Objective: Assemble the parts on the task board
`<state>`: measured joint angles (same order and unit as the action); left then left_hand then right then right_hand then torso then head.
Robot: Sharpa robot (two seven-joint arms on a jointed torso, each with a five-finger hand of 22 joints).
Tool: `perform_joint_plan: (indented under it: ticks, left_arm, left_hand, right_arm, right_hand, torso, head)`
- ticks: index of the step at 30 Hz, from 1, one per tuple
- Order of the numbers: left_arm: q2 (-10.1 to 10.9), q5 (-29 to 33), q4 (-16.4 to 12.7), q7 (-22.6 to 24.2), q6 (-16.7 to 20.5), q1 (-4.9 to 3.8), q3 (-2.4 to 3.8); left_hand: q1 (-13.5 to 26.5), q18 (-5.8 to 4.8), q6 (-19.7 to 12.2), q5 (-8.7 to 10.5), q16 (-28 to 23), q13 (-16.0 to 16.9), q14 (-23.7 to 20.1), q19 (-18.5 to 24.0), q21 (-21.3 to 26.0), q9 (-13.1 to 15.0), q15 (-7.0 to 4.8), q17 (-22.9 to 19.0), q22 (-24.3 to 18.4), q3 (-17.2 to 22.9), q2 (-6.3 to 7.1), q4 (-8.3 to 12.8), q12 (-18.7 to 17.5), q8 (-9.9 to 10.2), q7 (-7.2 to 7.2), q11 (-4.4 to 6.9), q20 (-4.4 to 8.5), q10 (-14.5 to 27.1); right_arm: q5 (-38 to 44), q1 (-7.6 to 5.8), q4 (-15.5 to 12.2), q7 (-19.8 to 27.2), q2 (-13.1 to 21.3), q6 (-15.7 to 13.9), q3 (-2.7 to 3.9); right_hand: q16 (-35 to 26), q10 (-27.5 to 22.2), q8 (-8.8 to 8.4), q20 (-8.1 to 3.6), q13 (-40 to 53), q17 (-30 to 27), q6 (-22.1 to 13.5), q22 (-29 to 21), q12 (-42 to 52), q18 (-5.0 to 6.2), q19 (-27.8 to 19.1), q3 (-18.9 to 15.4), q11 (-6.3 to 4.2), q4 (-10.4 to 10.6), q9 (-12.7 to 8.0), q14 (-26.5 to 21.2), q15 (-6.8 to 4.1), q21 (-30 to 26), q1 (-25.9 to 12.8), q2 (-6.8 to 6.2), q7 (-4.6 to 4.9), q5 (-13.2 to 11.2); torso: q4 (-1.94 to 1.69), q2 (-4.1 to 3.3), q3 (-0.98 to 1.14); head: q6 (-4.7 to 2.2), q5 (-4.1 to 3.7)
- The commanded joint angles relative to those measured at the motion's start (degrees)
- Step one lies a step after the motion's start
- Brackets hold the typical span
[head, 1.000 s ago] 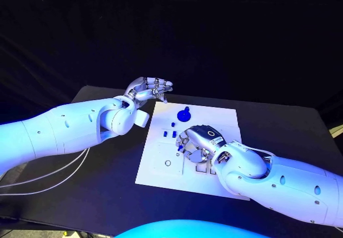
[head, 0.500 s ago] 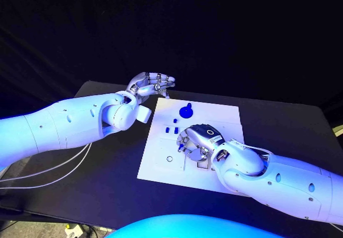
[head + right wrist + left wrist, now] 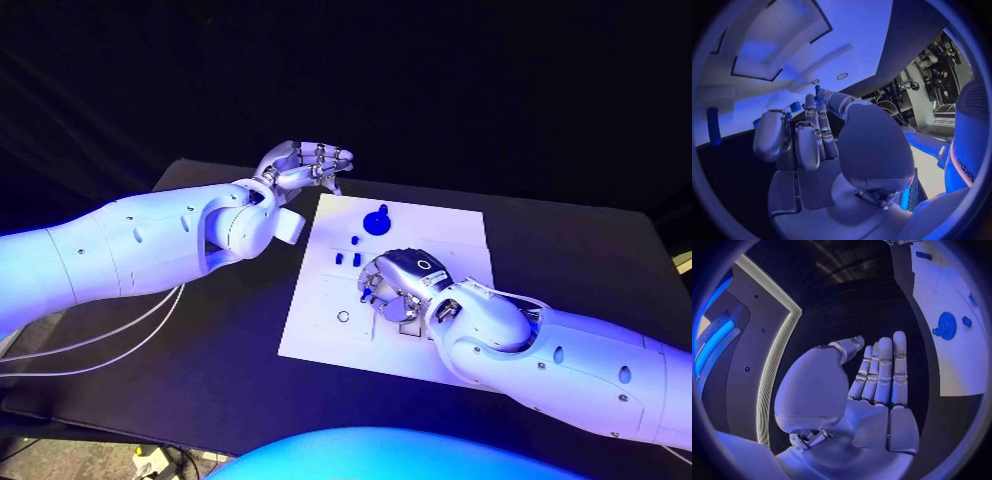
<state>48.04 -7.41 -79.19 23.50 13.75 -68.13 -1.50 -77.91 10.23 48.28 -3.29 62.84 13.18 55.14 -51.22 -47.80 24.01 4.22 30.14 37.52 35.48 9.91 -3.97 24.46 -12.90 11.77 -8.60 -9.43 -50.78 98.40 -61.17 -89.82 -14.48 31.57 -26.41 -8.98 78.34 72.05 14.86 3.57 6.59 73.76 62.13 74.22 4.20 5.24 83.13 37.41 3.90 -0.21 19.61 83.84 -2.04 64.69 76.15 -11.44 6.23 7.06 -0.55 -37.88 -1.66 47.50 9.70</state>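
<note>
On the white task board (image 3: 325,330), small blue parts (image 3: 348,259) lie beside the right hand (image 3: 395,291), whose grasp cannot be told. They look light, rigid and slippery, best pinched by their sides. The left hand (image 3: 304,163) hovers off the board's far corner, fingers together, holding nothing.

**Non-task items in view**

A black table (image 3: 216,360) carried the scene, its surface dark and matte against a black backdrop (image 3: 433,90). White cables (image 3: 101,345) lay in loose curves across the table's near left part, running toward its left edge.
</note>
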Motion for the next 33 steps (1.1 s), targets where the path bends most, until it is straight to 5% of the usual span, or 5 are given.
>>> perform_joint_plan:
  ticks: [1, 33]
  left_arm:
    - [-0.09, -0.07, -0.1, 0.06, -0.19, -0.09, 0.05]
    - [0.12, -0.22, -0.21, -0.02, -0.31, -0.12, 0.05]
  left_hand:
    - [-0.6, 0.29, -0.76, 0.24, -0.62, -0.6, -0.49, -0.82, 0.89, 0.0, 0.13, -0.71, -0.56, -2.0, -0.12, -0.38, 0.88, -0.91, 0.31, 0.1, -0.21, 0.47]
    - [-0.56, 0.29, -0.84, 0.24, -0.62, -0.62, -0.5, -0.84, 0.99, 0.0, 0.14, -0.76, -0.62, -2.11, -0.12, -0.44, 1.06, -1.07, 0.3, 0.1, -0.23, 0.6]
  right_arm:
    - [0.15, 0.16, 0.08, -0.01, -0.17, 0.28, -0.02]
    - [0.95, 0.57, 1.7, -0.83, -1.17, 1.89, -0.19]
  right_hand:
    - [0.25, 3.95, 3.05, -0.03, 2.09, -0.1, 0.34, 6.73, 0.77, -1.0, 1.41, 3.94, -1.56, -1.27, 2.76, 2.63, -0.08, 0.93, -0.5, 2.9, 0.05, 0.88]
    - [0.17, 3.95, 3.1, -0.02, 2.17, -0.21, 0.27, 6.73, 0.73, -0.99, 1.4, 4.02, -1.54, -1.33, 2.87, 2.61, -0.06, 0.85, -0.6, 2.87, 0.08, 0.86]
  torso:
    - [-0.11, 0.12, -0.03]
    - [-0.63, 0.44, -0.19]
  head:
    - [0.18, 0.02]
    - [0.81, -0.27]
